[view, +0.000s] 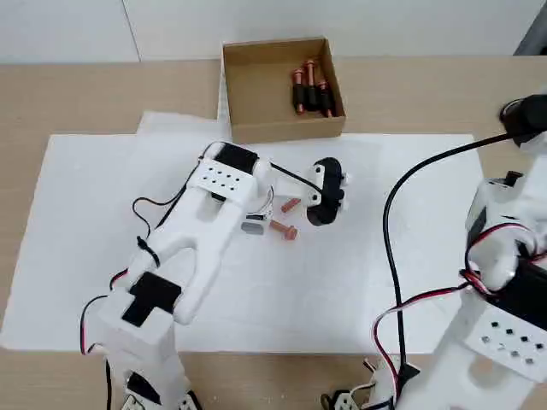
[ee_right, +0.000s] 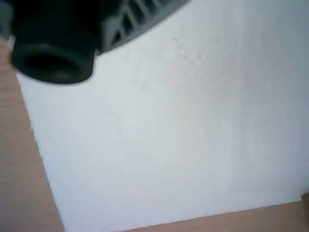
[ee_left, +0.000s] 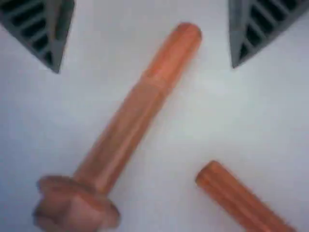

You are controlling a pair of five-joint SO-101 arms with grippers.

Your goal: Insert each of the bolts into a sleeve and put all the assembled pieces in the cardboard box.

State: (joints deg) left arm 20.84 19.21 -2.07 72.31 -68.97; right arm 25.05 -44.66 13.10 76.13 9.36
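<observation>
Left gripper (ee_left: 145, 67): low over the white sheet (view: 359, 282), near its middle, pointing down at the 2 loose bolts.
Left fingers (ee_left: 43, 29): spread wide, holding nothing, 1 tip on each side of the plain end of Bolt 1 (ee_left: 140, 116), both apart from it.
Bolt 1: copper colour, lying flat on the sheet, shaft end between the 2 tips, flanged head on the far side from them.
Bolt 2 (ee_left: 241, 198): same colour, flat on the sheet, just beside Bolt 1 without touching it, outside the fingers.
Right gripper (ee_right: 96, 34): raised above a corner of the sheet, where the bare table (view: 85, 94) begins.
Right fingers (ee_right: 140, 17): pinching the black sleeve (ee_right: 53, 53), with 1 grey ribbed finger seen behind it.
Black sleeve: in the air above the sheet, open bore turned to the wrist camera.
Cardboard box (view: 256, 85): open and upright at the far edge of the sheet, well apart from both grippers.
Assembled pieces (view: 309, 88): 3, lying side by side in the right part of the box, black sleeves with copper heads sticking out.
</observation>
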